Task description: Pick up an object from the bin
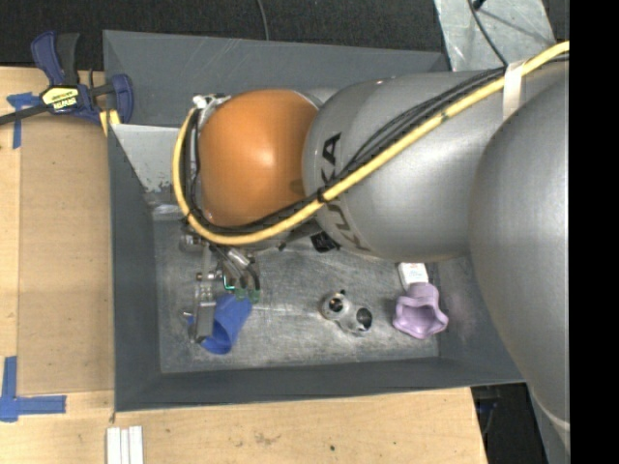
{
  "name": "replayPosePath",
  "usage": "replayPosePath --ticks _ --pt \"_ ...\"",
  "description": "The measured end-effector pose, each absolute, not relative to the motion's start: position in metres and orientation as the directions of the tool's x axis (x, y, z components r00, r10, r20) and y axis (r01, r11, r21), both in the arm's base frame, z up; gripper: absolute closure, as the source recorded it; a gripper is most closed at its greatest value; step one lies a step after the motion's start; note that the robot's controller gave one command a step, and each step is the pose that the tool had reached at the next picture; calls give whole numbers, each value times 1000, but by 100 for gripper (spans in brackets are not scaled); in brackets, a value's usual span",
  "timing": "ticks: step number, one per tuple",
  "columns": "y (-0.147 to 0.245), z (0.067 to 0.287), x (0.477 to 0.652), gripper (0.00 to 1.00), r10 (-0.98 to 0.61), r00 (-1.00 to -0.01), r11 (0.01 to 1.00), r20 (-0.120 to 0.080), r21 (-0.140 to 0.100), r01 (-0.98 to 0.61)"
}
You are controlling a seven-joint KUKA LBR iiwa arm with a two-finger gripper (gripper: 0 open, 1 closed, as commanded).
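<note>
My gripper (207,317) reaches down from under the arm's orange cover into the bin's front left part. A blue, soft-looking crumpled piece (228,323) lies right against it on the bin floor, touching its right side. Whether the blue piece is clamped cannot be told from this angle. A small silver metal part with two dark holes (346,312) lies to the right, well apart from the gripper.
A lilac, curled rubbery piece (419,315) lies at the front right, with a small white block (413,274) just behind it. The arm and its orange cover hang over the back half of the bin. The left wall stands close to the gripper.
</note>
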State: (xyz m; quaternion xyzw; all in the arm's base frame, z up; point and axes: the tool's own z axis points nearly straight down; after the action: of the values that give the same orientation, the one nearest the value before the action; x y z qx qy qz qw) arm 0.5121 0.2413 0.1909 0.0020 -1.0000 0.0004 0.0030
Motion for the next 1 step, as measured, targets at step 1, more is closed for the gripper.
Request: replayPosePath --ticks 1 --pt "240 195 514 0 0 -1000 1000 -2 1 0"
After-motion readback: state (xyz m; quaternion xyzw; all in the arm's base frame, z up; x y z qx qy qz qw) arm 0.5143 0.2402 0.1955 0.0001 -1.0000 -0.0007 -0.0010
